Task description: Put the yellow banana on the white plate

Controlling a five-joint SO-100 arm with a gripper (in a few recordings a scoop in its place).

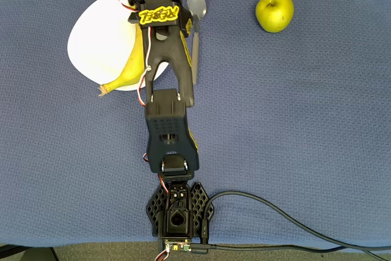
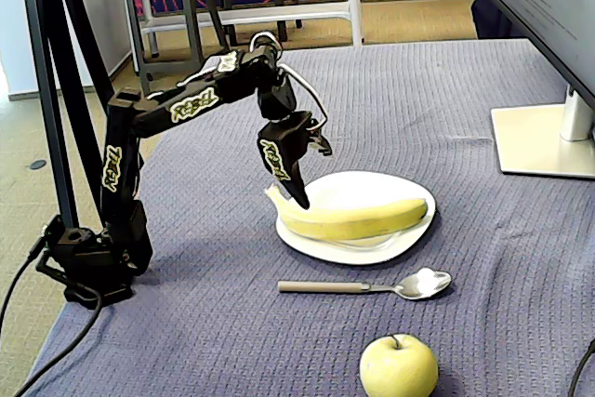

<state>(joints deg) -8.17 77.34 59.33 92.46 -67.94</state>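
1. Banana: the yellow banana (image 2: 358, 218) lies on its side on the white plate (image 2: 409, 192), stretched across the near half of the dish in the fixed view; its stem end pokes past the plate's left rim there.
2. In the overhead view the yellow banana (image 1: 129, 70) runs along the plate's right side, partly under the arm, and its brownish stem tip sticks out past the lower rim of the white plate (image 1: 98, 41) over the cloth.
3. The gripper (image 2: 299, 183) hangs above the stem end of the banana in the fixed view, fingers pointing down, with one dark fingertip (image 2: 302, 200) just at the fruit's top edge.
4. The fingers are wide open, but I cannot tell whether the tip touches the banana or only overlaps it in the picture; nothing is visibly lifted.
5. From overhead, the arm (image 1: 168, 65) reaches from its base at the bottom of the picture up over the plate's right edge.
6. A spoon (image 2: 372, 285) lies on the blue cloth (image 2: 483, 267) just in front of the plate, bowl to the right in the fixed view.
7. A yellow-green apple (image 2: 398, 366) sits nearer the camera, apart from the spoon.
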